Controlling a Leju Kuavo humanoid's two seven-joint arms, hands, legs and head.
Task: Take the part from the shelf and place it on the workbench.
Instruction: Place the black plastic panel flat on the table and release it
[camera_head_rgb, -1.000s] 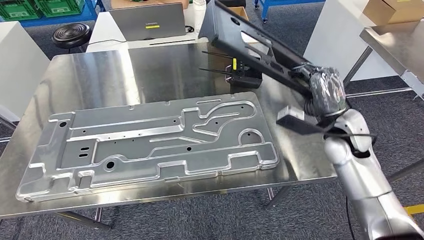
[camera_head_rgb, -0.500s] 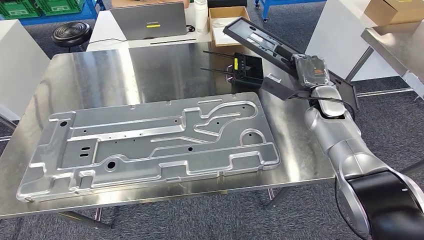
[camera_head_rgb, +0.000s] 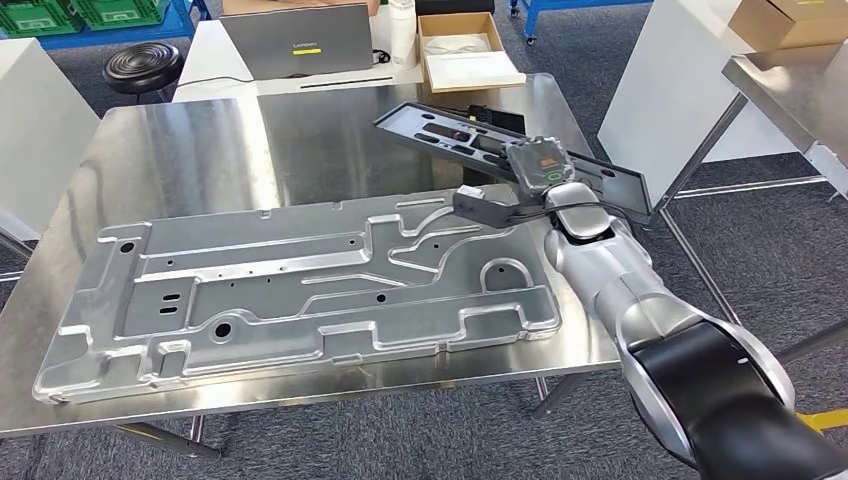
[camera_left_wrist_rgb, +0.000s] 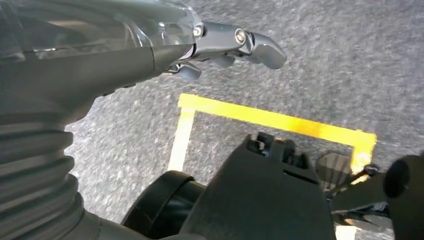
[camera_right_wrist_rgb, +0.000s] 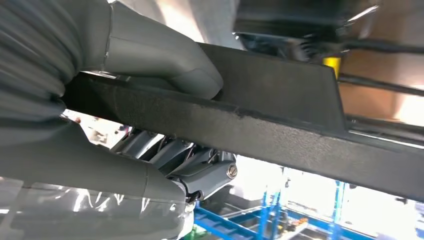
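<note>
One black part (camera_head_rgb: 470, 135) is being gripped by the right hand (camera_head_rgb: 540, 165), thumb (camera_right_wrist_rgb: 165, 60) clamped on it, above the workbench's (camera_head_rgb: 200, 150) far right. The left hand (camera_left_wrist_rgb: 235, 42) is hanging open, holding nothing. One stamped metal panel (camera_head_rgb: 300, 285) is lying on the bench.

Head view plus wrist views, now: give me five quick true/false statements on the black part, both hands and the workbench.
1. The right hand holds the black part. True.
2. The black part lies flat on the stamped metal panel. False: it is held above the workbench, beyond the panel.
3. The left hand grips a tool. False: it holds nothing, hanging over the floor.
4. A laptop stands on the white table beyond the workbench. True.
5. The open cardboard box sits on the panel. False: it sits beyond the workbench.
</note>
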